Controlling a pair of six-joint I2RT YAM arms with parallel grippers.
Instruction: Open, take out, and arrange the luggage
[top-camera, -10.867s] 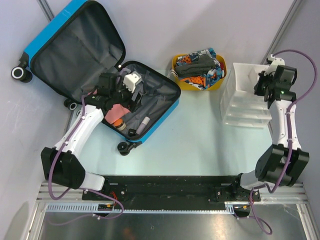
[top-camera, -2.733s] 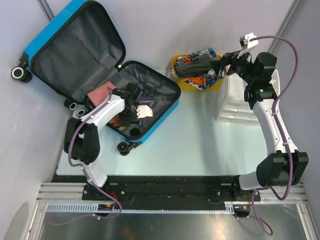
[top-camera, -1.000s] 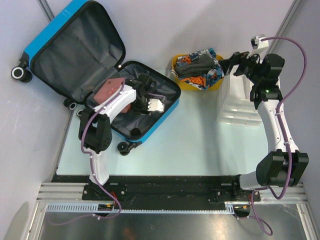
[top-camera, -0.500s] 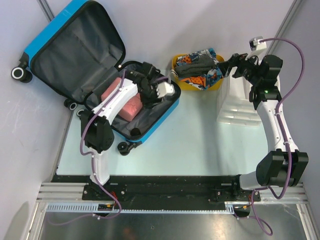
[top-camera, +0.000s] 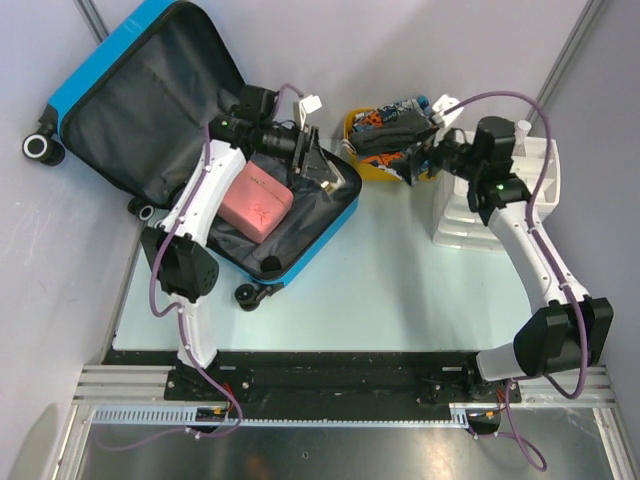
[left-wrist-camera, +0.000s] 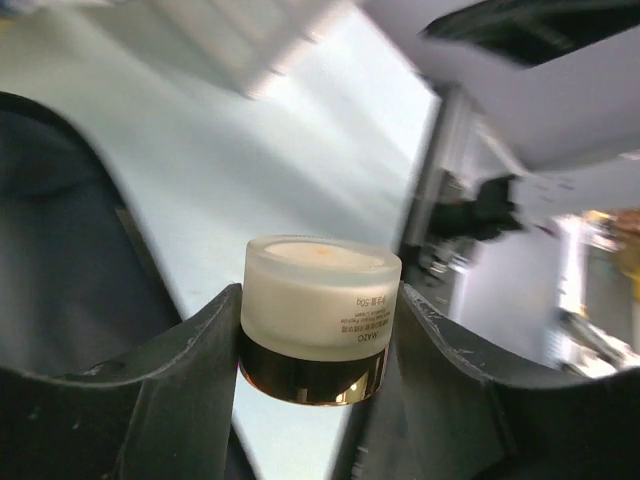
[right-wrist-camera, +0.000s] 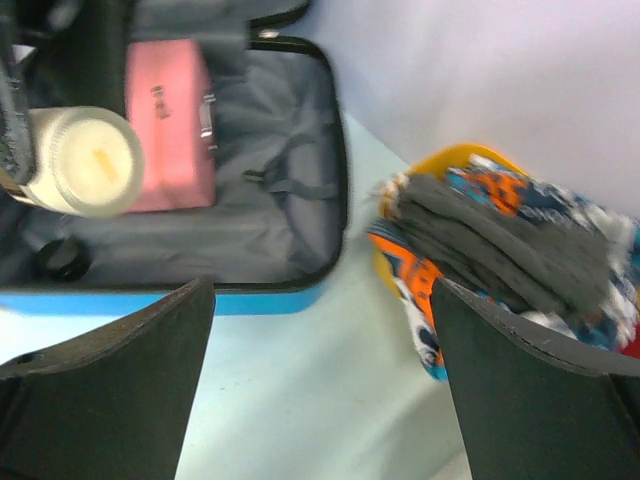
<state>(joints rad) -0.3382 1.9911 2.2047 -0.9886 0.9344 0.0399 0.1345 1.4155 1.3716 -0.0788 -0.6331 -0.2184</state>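
Observation:
The blue luggage (top-camera: 330, 232) lies open at the back left, its lid (top-camera: 150, 100) leaning back and grey lining showing. My left gripper (top-camera: 320, 170) hangs over the right rim of the luggage's lower half. It is shut on a frosted cream jar (left-wrist-camera: 320, 305) with a gold band, pinched between both fingers (left-wrist-camera: 180, 380). The right wrist view also shows that jar (right-wrist-camera: 85, 162) above the lining (right-wrist-camera: 270, 215). My right gripper (top-camera: 415, 160) is open and empty above the yellow tub.
A pink pouch (top-camera: 257, 203) lies inside the luggage; it shows too in the right wrist view (right-wrist-camera: 170, 140). The yellow tub (top-camera: 372, 168) holds folded clothes (right-wrist-camera: 500, 240). A clear drawer unit (top-camera: 490, 215) stands at the right. Grey walls close the back and sides.
My left arm swung the jar up from inside the luggage to its right rim. My right arm came up and left toward the yellow tub, jaws opening wide from shut.

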